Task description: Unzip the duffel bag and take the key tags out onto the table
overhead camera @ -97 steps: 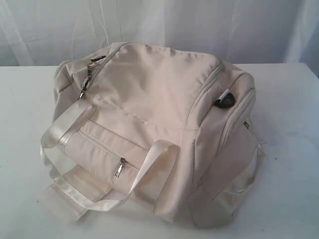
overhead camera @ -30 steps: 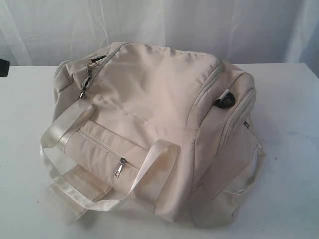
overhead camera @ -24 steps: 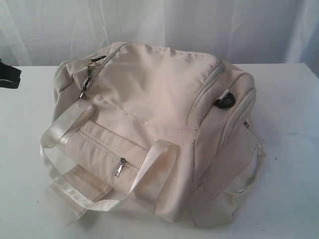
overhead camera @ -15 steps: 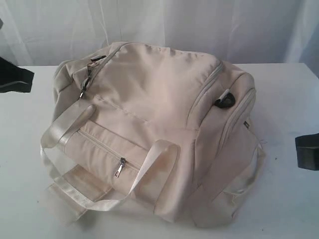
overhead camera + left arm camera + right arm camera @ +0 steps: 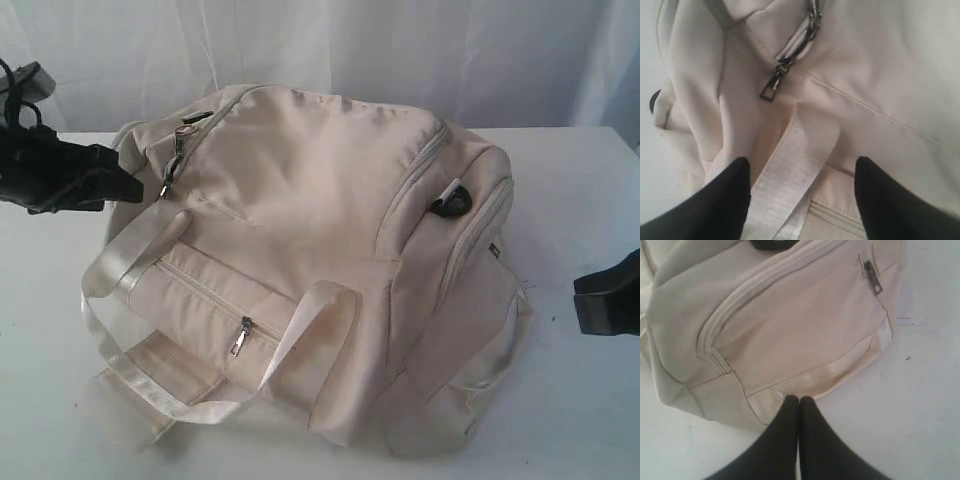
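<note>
The cream-beige duffel bag [image 5: 310,260] lies zipped shut on the white table [image 5: 580,190]. Its main silver zip pulls [image 5: 172,165] hang at the left end, seen close in the left wrist view as a zip pull [image 5: 774,86] above a pale webbing strap [image 5: 790,175]. My left gripper [image 5: 125,185] hovers open just left of those pulls, and in its own wrist view the left gripper [image 5: 800,167] straddles the strap without touching it. My right gripper [image 5: 799,399] is shut and empty, over the table beside the bag's right end pocket [image 5: 805,335]. The key tags are hidden.
A front pocket zip pull [image 5: 241,336] sits on the bag's near side. A black strap buckle [image 5: 452,204] is at the right end. White curtain [image 5: 400,50] hangs behind the table. Bare tabletop [image 5: 590,400] lies at the right front.
Both arms have come into the exterior view: the left from the left edge toward the zip pulls, the right from the right edge. The bag has not moved.
</note>
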Robot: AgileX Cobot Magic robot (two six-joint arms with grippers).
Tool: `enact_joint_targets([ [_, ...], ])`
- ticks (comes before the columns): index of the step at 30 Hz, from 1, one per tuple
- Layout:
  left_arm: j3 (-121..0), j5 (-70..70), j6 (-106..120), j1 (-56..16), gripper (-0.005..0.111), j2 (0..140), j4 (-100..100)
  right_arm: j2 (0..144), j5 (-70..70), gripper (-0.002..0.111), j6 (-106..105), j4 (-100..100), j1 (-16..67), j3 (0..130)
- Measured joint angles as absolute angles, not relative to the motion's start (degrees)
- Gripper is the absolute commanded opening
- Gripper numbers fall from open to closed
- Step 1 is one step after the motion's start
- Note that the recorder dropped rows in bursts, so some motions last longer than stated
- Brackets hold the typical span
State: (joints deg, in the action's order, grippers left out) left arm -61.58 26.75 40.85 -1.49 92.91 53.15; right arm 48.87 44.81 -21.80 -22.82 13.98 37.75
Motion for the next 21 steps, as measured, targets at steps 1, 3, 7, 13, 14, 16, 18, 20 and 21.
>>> enact_joint_targets([
  [1,-61.58,26.52,41.29,-1.49,0.064,93.65,53.24,48.87,44.81,0.000,-21.80,-22.82,13.98,37.75],
  [3,-61.58,26.00,42.05,-1.49,0.064,95.51,53.24,48.87,44.81,0.000,-21.91,-22.82,13.98,37.75],
  [7,-61.58,25.42,42.53,-1.49,0.064,98.43,53.35,48.87,44.81,0.000,-22.02,-23.89,13.98,37.75],
  [13,-61.58,20.70,43.30,-1.49,0.064,100.50,53.47,48.87,44.70,0.000,-22.48,-25.09,13.98,37.75],
  [14,-61.58,20.05,43.41,-1.49,0.064,100.50,53.47,48.87,44.54,0.000,-22.51,-25.09,13.98,37.75],
  [16,-61.82,19.56,43.60,-1.49,0.064,100.50,53.47,48.87,44.39,0.000,-22.61,-25.20,13.98,37.75],
  [18,-62.08,19.17,44.54,-1.49,0.064,100.50,53.47,48.87,44.39,0.000,-22.61,-25.32,13.98,37.75],
  [20,-62.50,18.74,46.18,-1.49,0.064,100.50,53.47,48.87,44.39,0.000,-22.61,-25.32,13.98,37.75],
  [21,-62.50,18.64,46.85,-1.49,0.064,100.50,53.47,48.87,44.39,0.000,-22.61,-25.32,13.98,37.75],
])
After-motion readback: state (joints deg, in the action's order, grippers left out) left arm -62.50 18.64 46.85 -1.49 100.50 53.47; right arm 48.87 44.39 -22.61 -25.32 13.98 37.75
